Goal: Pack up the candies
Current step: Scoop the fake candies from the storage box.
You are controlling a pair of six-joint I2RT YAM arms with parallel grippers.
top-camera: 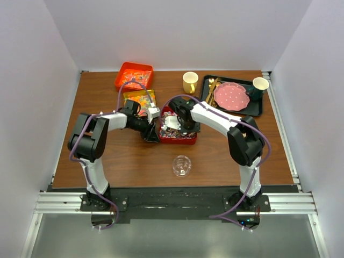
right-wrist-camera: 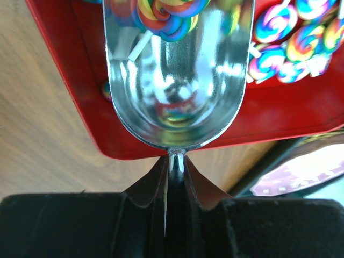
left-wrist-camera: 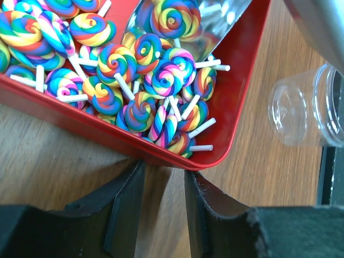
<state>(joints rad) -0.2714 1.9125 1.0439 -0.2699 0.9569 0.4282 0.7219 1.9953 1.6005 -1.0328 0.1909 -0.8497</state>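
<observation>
- Right gripper (right-wrist-camera: 174, 161): jaws are closed tight on the thin handle of a metal scoop (right-wrist-camera: 177, 91). The bowl is carried straight ahead of the fingers, mouth forward, so it can be driven into the heap.
- Rainbow swirl lollipops (left-wrist-camera: 134, 70) are piled in a red tray (left-wrist-camera: 236, 97). One lollipop (right-wrist-camera: 166, 16) is seen at the far lip of the scoop; the rest of the bowl is bare and shiny. The load is judged small so far.
- More lollipops lie ahead and to the right of the scoop, inside the tray.
- Left gripper (left-wrist-camera: 164, 171): jaws are set partly apart, with bare wood seen between them. The tray's near rim is met just at the fingertips. No pinch on the rim can be made out. The placement is read as a brace, so the tray is not shoved along when the scoop is pushed.
- A clear plastic cup (left-wrist-camera: 301, 107) stands off to the right of the left gripper, outside the tray, apart from its corner. It is taken as the container to be filled, and is kept near so the carry is short.
- Nothing is seen in the cup yet.
</observation>
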